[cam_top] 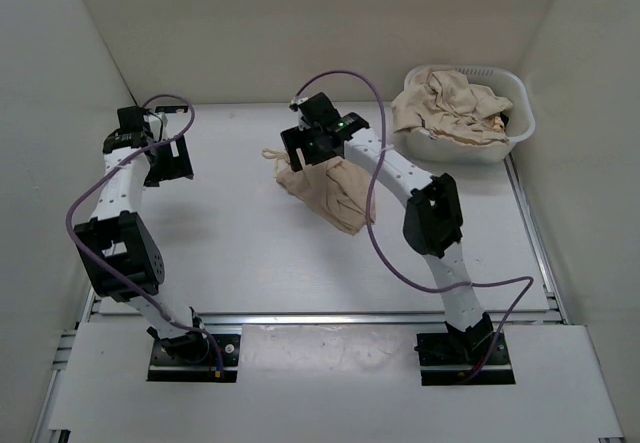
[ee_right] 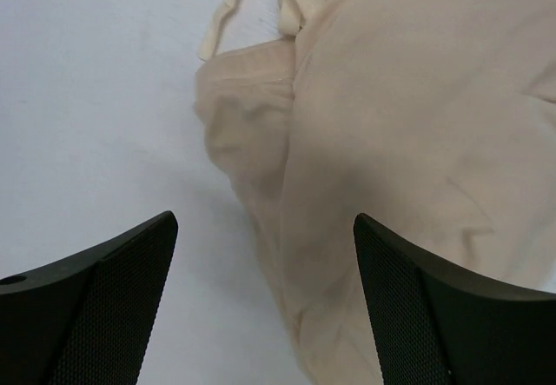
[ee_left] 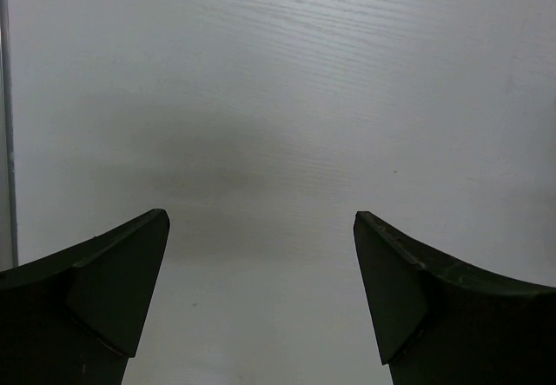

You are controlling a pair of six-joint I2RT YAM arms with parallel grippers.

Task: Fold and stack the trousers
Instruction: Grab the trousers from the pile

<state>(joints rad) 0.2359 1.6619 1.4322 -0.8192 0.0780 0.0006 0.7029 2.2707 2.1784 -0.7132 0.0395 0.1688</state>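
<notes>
Beige trousers [cam_top: 322, 189], one crumpled heap, one basket [cam_top: 521, 113], left tool [ee_left: 259, 222] spread, right tool [ee_right: 263, 225] spread.

beige trousers [cam_top: 322, 191] — bunched, wrinkled, drawstring showing

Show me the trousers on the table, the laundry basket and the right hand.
Trousers on the table [cam_top: 335, 198], top view: middle of the bundle.
Laundry basket [cam_top: 460, 149], top view: white front wall.
Right hand [ee_right: 265, 222], right wrist view: midway between its fingertips.

Both of the 2 arms are stretched out from their bases. The left arm [cam_top: 105, 198] is folded at the elbow, and the left gripper [ee_left: 261, 229] is spread wide and empty. The right arm [cam_top: 400, 175] leans inward with the right gripper [ee_right: 265, 229] pointing down, its jaws parted and empty.
</notes>
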